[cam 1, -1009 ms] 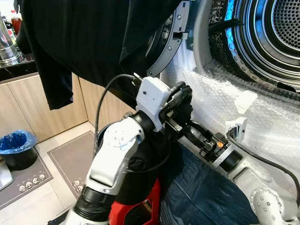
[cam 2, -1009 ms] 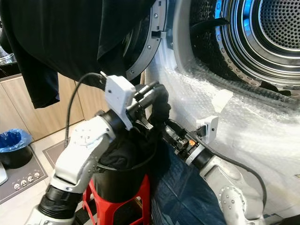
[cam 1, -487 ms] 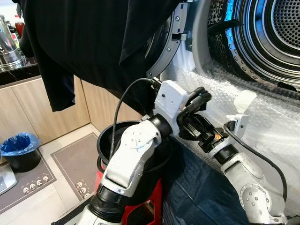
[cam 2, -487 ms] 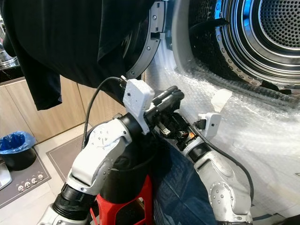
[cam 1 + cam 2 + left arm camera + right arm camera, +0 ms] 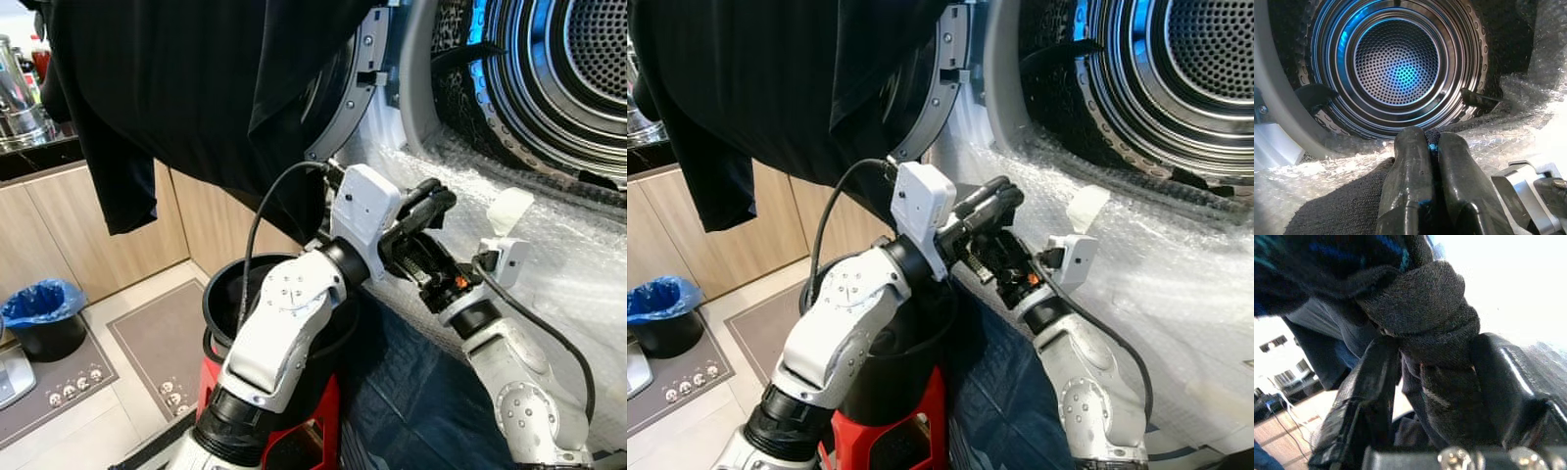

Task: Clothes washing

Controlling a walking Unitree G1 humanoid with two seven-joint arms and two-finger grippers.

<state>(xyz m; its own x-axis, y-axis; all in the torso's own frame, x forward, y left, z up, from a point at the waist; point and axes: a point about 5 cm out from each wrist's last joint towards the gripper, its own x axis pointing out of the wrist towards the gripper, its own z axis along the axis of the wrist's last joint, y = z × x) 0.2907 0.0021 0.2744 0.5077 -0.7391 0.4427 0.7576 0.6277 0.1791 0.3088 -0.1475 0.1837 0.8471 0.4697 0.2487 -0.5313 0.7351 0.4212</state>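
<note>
No readable txt, labels, brands or nos. anywhere. Floor mat (image 5: 59, 377) nr the blue-lined bin (image 5: 39, 311) has small round marks along its edge, too small to read.

Both eye views look down from the head at the washer drum (image 5: 578, 69), which sits upper right, with the arms crossing just below it. The left wrist cam points straight into the drum (image 5: 1400, 66) from close up. The right wrist cam is jammed against dark fabric (image 5: 1420, 308), facing away from the drum.
</note>
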